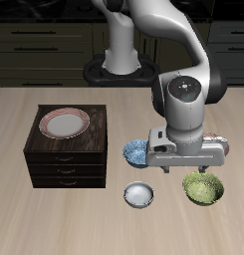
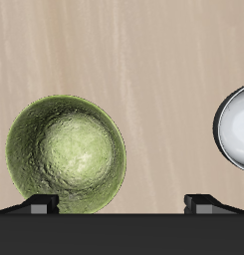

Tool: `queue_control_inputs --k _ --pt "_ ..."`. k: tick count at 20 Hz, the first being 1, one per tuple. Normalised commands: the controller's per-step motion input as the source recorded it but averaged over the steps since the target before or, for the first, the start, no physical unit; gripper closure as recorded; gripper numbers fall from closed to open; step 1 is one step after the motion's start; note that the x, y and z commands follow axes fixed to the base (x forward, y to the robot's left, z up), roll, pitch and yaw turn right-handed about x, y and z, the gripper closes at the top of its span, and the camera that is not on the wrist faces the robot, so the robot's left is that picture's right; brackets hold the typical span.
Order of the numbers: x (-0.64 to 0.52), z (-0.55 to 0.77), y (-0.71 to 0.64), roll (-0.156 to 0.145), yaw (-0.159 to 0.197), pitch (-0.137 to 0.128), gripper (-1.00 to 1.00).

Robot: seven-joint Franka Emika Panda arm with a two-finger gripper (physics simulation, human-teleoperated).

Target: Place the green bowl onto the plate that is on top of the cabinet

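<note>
The green bowl [image 1: 204, 187] sits upright on the table near the front edge; its mottled inside [image 2: 67, 154] fills much of the wrist view. My gripper [image 1: 200, 168] hovers just above the bowl's back rim, not touching it. It is open, and in the wrist view the gripper [image 2: 122, 203] shows its two wide-apart fingertips [image 2: 39, 202] and the black hand body along the bottom, with part of the green bowl between the tips. The plate [image 1: 65, 123], white with a red-pink rim, lies on top of the dark brown cabinet [image 1: 66, 159], across the table from the bowl.
A small white-grey bowl [image 1: 139, 194] [image 2: 236, 127] stands beside the green bowl, toward the cabinet. A blue patterned bowl [image 1: 136, 150] sits farther back, partly behind my hand. Dark kitchen cabinets line the back.
</note>
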Motion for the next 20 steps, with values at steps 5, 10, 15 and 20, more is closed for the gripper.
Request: queue_control_inputs --k 5,10,15,20 --pt "-0.01 -0.21 0.07 0.005 0.003 0.028 -1.00" --pt "-0.05 -0.24 0.10 0.012 0.006 0.031 -1.00" --pt "-0.06 -0.39 0.17 0.030 0.011 0.053 -1.00" --pt "-0.02 -0.18 -0.04 0.015 0.011 0.007 1.00"
